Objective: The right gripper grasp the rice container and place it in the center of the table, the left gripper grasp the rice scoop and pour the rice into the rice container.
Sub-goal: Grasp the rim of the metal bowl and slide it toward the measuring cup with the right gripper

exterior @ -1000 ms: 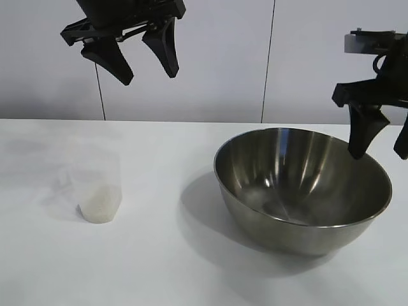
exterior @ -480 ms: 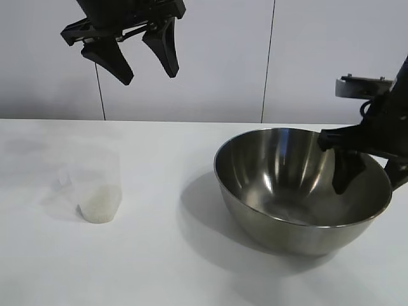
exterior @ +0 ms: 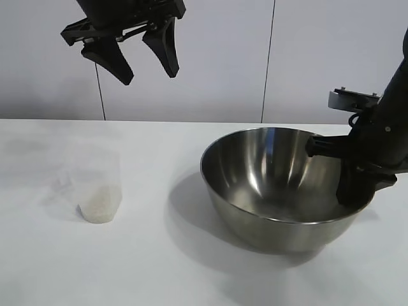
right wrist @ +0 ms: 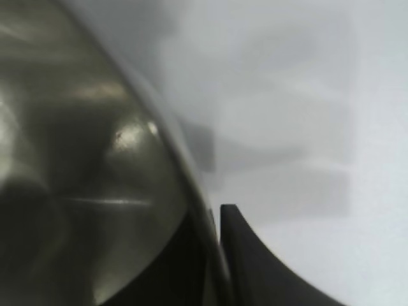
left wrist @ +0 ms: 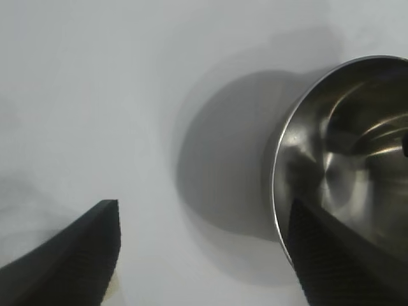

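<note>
A pale panelled wall (exterior: 255,57), split by two thin dark vertical seams, is seen behind the white table (exterior: 159,255); soft shadows are cast.

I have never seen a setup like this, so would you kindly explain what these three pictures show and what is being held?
Two robot arms work at a white table. The exterior view looks at them from outside; each of the other two comes from a camera on one arm's wrist. The right claw is shut on the rim of the steel bowl; the right wrist view shows its fingers either side of that rim. The left claw hangs open above the table, holding nothing. Below it stands a clear plastic cup with rice in the bottom.
</note>
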Robot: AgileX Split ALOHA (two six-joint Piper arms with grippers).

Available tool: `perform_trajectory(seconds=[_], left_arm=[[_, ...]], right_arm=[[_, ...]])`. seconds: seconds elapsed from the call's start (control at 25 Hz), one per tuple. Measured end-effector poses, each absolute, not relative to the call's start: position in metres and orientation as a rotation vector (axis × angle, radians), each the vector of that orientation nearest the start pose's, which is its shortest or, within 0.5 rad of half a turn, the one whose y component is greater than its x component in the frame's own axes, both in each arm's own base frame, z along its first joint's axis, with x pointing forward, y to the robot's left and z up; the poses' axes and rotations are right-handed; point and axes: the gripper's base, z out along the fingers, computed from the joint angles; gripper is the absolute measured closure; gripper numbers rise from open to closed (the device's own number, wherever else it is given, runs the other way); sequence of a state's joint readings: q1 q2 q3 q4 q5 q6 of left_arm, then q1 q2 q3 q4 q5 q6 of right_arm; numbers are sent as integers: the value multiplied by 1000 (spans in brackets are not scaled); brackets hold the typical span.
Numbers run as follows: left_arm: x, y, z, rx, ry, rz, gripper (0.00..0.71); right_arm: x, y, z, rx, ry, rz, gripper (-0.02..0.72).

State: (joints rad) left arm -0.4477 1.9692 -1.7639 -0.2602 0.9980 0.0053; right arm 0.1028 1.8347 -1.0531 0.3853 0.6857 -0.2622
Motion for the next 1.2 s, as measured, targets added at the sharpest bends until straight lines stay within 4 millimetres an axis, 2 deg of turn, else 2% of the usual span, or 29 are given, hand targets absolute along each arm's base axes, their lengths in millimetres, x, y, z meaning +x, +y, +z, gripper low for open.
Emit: perform_trajectory(seconds=[0.2, 0.32, 0.44, 0.64, 0.92, 1.2], left_arm=[[385, -207, 281, 489, 2672, -472, 178], [385, -207, 281, 489, 2672, -472, 178], [385, -207, 281, 489, 2672, -472, 178], [385, -207, 281, 482, 2673, -474, 178], [386, -207, 281, 488, 2669, -473, 178], [386, -207, 281, 488, 2669, -473, 178]], right_arm=[[340, 61, 180, -127, 2839, 450, 692], [342, 65, 182, -120, 2823, 466, 692], [340, 80, 182, -153, 2813, 471, 692], [336, 109, 171, -174, 2836, 498, 692], [343, 112, 145, -75, 2873, 490, 692], [345, 114, 142, -20, 2875, 529, 692]])
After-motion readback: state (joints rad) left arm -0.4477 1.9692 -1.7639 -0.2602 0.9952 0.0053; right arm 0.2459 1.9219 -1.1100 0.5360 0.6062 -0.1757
